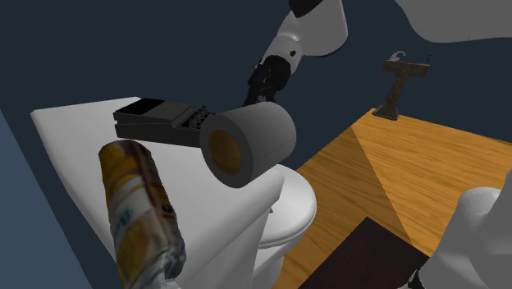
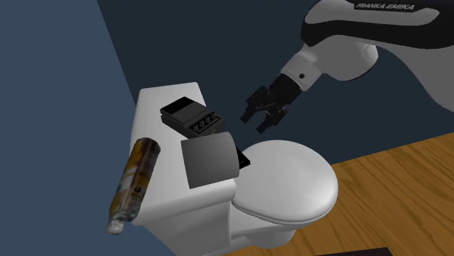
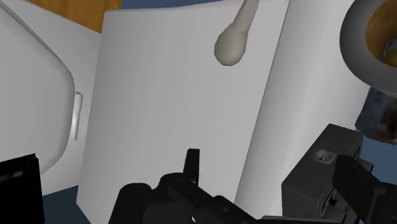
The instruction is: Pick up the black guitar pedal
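The jaws stand spread and hold nothing. In the second exterior view they hang in the air at the pedal's 3 o'clock, near it but apart. The black guitar pedal point(image 2: 190, 118) lies flat on the toilet tank lid point(image 2: 154, 98), with a grey roll point(image 2: 209, 160) just beside it at 5 o'clock.

Status: approach incomplete, no contact made.

Remaining, by judgement: bring the jaws over the pedal, descend, close on its sides, and lift clear of the roll.
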Robot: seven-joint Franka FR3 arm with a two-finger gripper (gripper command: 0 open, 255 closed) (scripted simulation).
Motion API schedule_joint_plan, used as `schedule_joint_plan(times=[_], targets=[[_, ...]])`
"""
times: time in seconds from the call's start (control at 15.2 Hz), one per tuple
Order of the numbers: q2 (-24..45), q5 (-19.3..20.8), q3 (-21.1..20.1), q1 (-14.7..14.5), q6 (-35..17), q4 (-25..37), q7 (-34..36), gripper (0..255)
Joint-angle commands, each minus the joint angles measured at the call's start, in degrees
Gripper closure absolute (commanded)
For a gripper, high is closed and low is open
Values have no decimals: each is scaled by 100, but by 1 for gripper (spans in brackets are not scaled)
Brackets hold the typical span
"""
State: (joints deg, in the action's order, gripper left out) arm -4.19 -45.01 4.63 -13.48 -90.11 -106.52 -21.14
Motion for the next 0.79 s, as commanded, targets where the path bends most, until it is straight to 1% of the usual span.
schedule_joint_plan(times=[0.0,0.4,0.46,0.73], targets=[[408,-440,-14,-59,234,469,-63,0],[1542,-1660,-180,-90,903,1814,-127,0],[1614,-1734,-201,-83,942,1905,-119,0],[1617,-1703,-206,-98,802,1644,-346,0]])
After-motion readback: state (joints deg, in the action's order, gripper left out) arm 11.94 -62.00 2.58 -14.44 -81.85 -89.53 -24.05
